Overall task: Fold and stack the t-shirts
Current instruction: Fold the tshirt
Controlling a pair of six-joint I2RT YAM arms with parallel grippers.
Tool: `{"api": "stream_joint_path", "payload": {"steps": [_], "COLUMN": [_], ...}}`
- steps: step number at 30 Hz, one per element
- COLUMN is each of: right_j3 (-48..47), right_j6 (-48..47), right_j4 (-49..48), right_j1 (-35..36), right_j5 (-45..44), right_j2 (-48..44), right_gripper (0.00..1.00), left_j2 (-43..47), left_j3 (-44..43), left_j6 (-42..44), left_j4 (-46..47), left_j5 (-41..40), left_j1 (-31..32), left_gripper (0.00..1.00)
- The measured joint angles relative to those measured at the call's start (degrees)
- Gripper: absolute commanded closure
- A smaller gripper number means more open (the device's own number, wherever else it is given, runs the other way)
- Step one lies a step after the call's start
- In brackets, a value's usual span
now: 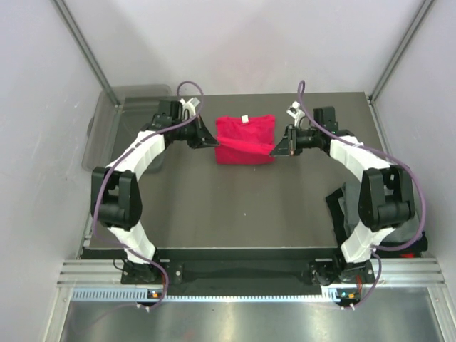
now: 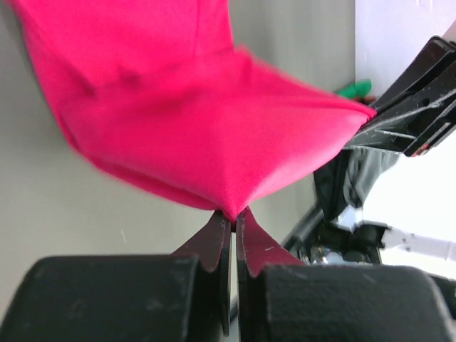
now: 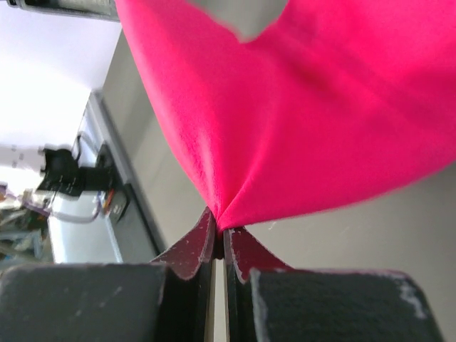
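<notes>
A bright red t-shirt (image 1: 244,139) with a small white tag lies at the far middle of the table. Its near edge is lifted and pulled taut between both grippers. My left gripper (image 1: 212,142) is shut on the shirt's left corner; in the left wrist view the red cloth (image 2: 206,135) pinches into the closed gripper (image 2: 232,217). My right gripper (image 1: 275,150) is shut on the right corner; in the right wrist view the red cloth (image 3: 306,121) gathers into the closed gripper (image 3: 219,229). A dark grey shirt (image 1: 349,206) lies at the right, partly behind my right arm.
A clear plastic bin (image 1: 117,121) stands at the far left, on the table. The dark table top (image 1: 235,206) stretches in front of the red shirt. Grey walls and metal frame posts close in the back and sides.
</notes>
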State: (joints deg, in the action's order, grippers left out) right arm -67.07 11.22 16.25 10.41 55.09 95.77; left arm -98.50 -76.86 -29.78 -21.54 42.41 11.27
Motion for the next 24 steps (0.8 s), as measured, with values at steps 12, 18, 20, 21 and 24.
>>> {"api": "stream_joint_path", "payload": {"steps": [12, 18, 20, 21, 24], "right_j3": [-27.3, -37.1, -39.7, -40.8, -43.9], "right_j6": [-0.9, 1.5, 2.1, 2.3, 3.0], "right_j4": [-1.5, -3.4, -3.8, -4.0, -4.7], "right_j1": [-3.1, -3.4, -3.5, -3.5, -3.5], "right_j5": [-1.6, -2.0, -2.2, -2.4, -2.8], "right_j2": [21.6, 32.0, 34.9, 36.3, 39.9], "right_gripper": [0.99, 0.99, 0.99, 0.99, 0.98], "left_j2": [-26.5, -34.0, -35.9, -36.7, -38.9], "left_j3": [-32.1, -40.3, -42.2, -42.8, -44.4], "left_j6": [4.7, 4.9, 4.9, 4.9, 4.8], "left_j4": [-0.3, 0.0, 0.4, 0.6, 0.9], "left_j5": [-4.5, -6.5, -7.2, -7.5, -8.3], "left_j1": [-0.1, -0.2, -0.2, -0.2, -0.2], "left_gripper": [1.00, 1.00, 1.00, 1.00, 1.00]}}
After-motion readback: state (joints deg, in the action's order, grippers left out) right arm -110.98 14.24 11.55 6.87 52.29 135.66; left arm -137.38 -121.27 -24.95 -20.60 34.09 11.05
